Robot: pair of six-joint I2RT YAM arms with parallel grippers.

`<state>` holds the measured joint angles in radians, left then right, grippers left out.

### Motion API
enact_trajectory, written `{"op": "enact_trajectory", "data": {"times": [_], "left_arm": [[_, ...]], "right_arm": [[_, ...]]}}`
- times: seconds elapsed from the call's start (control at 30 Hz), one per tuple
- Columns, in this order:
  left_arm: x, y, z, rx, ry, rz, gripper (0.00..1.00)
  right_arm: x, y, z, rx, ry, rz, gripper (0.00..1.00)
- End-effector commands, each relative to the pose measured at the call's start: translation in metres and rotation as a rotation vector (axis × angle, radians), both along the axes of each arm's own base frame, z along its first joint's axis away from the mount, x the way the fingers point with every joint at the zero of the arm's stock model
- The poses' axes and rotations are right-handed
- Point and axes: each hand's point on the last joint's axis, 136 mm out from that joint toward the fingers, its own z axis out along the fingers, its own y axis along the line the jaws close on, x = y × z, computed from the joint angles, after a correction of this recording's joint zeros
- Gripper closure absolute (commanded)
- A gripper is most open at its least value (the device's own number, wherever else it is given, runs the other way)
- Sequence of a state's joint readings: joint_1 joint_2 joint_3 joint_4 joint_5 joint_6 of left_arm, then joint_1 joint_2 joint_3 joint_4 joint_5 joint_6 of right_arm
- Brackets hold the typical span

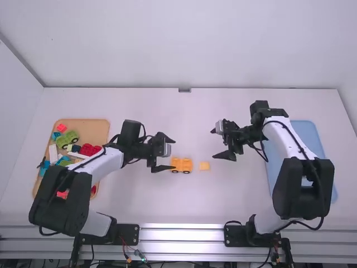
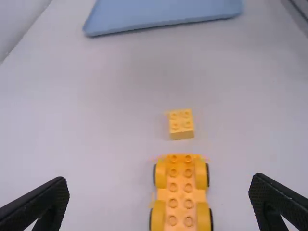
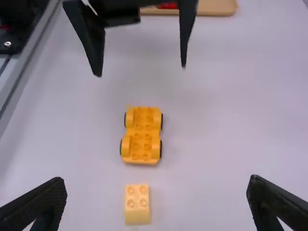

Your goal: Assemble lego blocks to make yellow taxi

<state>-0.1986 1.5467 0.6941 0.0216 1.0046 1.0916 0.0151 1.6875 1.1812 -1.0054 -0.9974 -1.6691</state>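
Yellow: wheeled base [image 1: 181,165] upright on its wheels just below centre of frame, studs up; small square block [image 1: 204,166] on the table just to its right, also studs up, a gap between them. The block is not fitted to the base. Left gripper [image 1: 174,154], left of centre, wide apart, nothing held, pointing inward over the base's end; right gripper [image 1: 213,144], right of centre, likewise spread and holding nothing. Layout presumably chosen so either arm can reach both pieces, with exposed studs ready for stacking; likely next step, one gripper takes the block by its sides and presses it down on the base, perhaps with the other steadying the wheels against rolling. Tan tray [image 1: 100,125] of mixed bricks [image 1: 67,138] at the left, probably the parts store; blue tray [image 1: 304,131] at the right, partly under the right arm, possibly for the finished taxi. Surface: white, smooth table [image 1: 184,206], metal rails [image 1: 178,233] along the lower edge. Room: plain pale walls [image 1: 184,44] behind and at the sides
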Motion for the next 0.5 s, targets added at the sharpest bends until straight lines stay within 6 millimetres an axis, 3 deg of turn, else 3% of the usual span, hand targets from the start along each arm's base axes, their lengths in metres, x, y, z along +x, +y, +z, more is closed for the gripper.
{"op": "enact_trajectory", "data": {"times": [0.0,0.23,0.47], "left_arm": [[-0.011,-0.004,-0.003,-0.081,-0.011,-0.089,0.01],[-0.006,-0.007,-0.038,-0.086,0.09,-0.106,0.01],[-0.007,-0.011,-0.068,-0.069,0.091,-0.151,0.01]], "right_arm": [[-0.009,0.013,0.007,0.114,-0.03,0.037,0.01],[-0.018,0.02,-0.025,0.053,-0.068,0.084,0.01],[-0.016,0.026,-0.085,0.026,-0.002,-0.062,0.01]]}}
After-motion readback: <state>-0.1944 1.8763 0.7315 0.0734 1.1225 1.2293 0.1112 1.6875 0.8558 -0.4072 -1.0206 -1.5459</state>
